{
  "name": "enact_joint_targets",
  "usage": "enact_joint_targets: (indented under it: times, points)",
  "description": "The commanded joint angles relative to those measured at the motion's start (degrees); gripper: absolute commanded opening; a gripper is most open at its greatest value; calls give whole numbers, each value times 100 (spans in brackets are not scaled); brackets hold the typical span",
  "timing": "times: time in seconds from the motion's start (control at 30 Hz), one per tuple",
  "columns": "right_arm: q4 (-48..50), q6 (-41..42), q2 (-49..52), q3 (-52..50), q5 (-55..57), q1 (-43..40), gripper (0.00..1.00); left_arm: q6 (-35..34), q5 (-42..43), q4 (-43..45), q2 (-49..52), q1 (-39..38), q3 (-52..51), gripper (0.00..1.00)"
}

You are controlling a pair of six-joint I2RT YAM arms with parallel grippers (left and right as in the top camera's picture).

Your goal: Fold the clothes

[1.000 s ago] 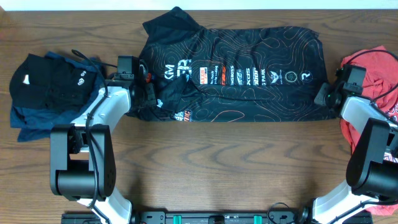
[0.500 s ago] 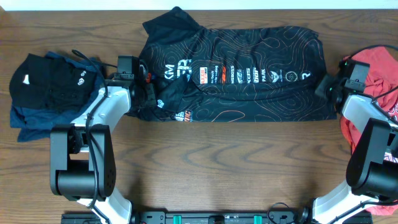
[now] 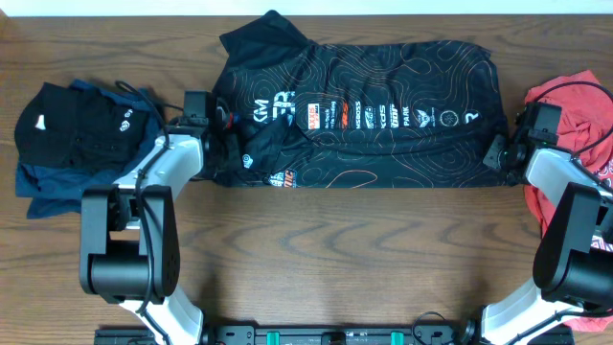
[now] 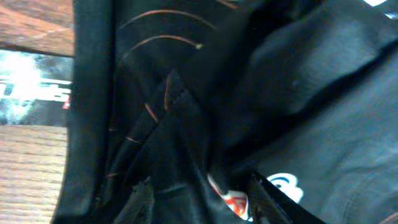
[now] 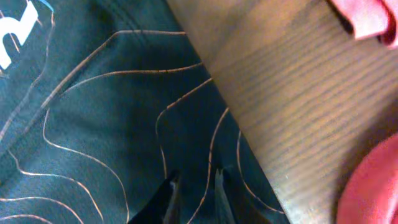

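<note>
1. The black jersey [image 3: 383,125] is spread out across the middle of the table [image 3: 335,249], logos up, with one sleeve poking toward the far edge.
2. My left pincer [image 4: 202,199] is part open over a bunched-up fold at the jersey's left end.
3. My right pincer [image 5: 194,190] is on the right hem with its tips nearly together. Honestly can't tell if it's got any cloth.
4. The red T-shirt [image 3: 575,105] is crumpled at the right end, and a pile of dark clothes [image 3: 72,144] sits far left.

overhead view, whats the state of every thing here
black jersey, spread flat, left edge bunched up
red t-shirt, crumpled, not folded
dark clothes pile, heaped at the left
left tool, half open at bunched jersey cloth
right tool, slightly open over the jersey's edge
</note>
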Motion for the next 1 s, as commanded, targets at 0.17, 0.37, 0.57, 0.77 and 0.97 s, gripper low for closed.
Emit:
enact_joint_targets:
  times: [0.17, 0.37, 0.57, 0.77, 0.97]
  points:
    - [-1152, -57, 68, -122, 122, -28, 16, -39, -20, -815, 140, -11, -179, 51]
    - [-1934, 232, 66, -122, 455, -157, 14, -42, -33, -1851, 136, -7, -179, 50]
    - [-2337, 267, 61, -122, 658, -195, 14, -39, -35, -2483, 114, -7, -179, 49]
    - [-2747, 555, 26, -122, 866, -195, 12, -35, -37, -2883, -133, -7, -179, 46]
    - [-2973, 588, -125, -122, 870, -195, 12, -35, -33, -3082, -603, -7, -179, 45]
